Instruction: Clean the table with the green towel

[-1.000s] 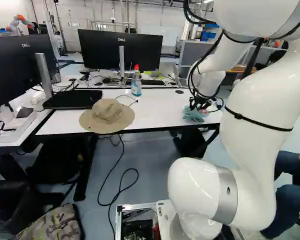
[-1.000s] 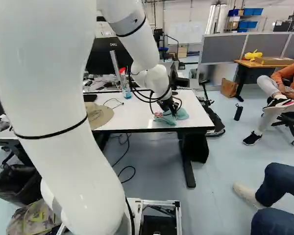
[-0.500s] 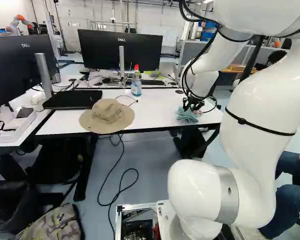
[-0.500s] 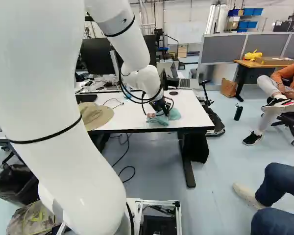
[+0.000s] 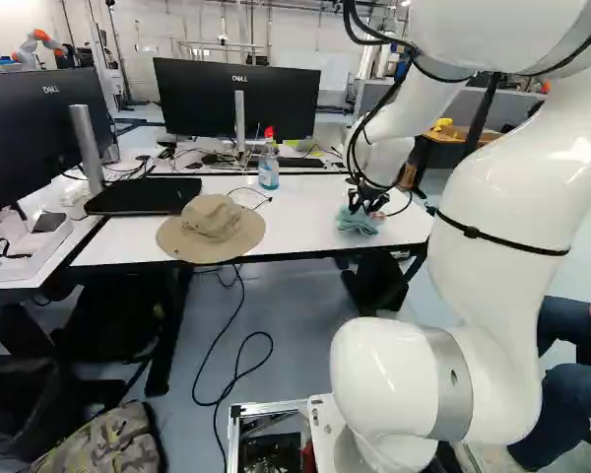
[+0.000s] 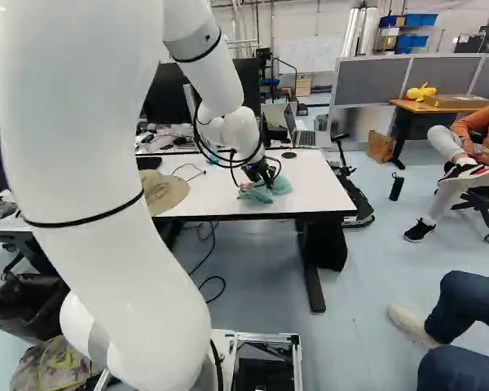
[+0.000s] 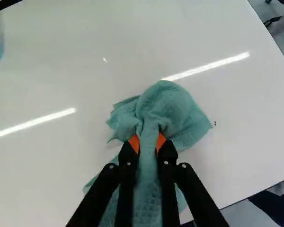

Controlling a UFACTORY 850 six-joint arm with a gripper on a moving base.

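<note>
Brimmed hat [image 5: 212,229] at the near edge of the white tabletop [image 5: 300,219], left. To its right, near the same edge, lies the bunched green towel [image 5: 357,224]; the claw [image 5: 364,204] pinches a fold of it between orange pads [image 7: 134,142]. Farther back, a spray bottle [image 5: 268,171]; beyond it, a black monitor [image 5: 199,99].

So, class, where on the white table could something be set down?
Two patches of the white table are bare: between the sun hat and green towel, and, in the right base view, from the towel to the table's right end. It is crowded around the hat and black slab.
</note>
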